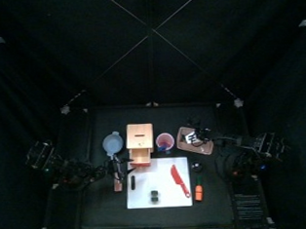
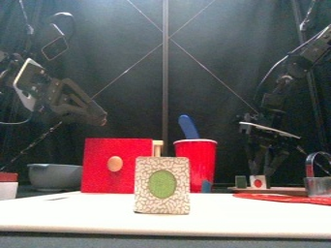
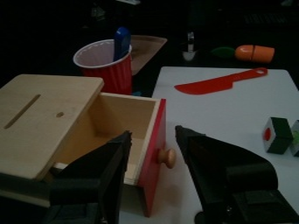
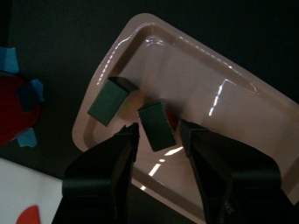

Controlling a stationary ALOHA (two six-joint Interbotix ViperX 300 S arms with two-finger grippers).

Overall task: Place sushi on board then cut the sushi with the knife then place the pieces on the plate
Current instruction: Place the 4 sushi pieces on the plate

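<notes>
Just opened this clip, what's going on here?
The right gripper hangs over the pink tray with its jaws open. One green sushi piece lies at its tips and a second piece lies beside it on the tray. More sushi pieces lie on the white cutting board, next to the red knife. The left gripper, also open, is raised by the wooden box, whose red drawer is pulled out.
</notes>
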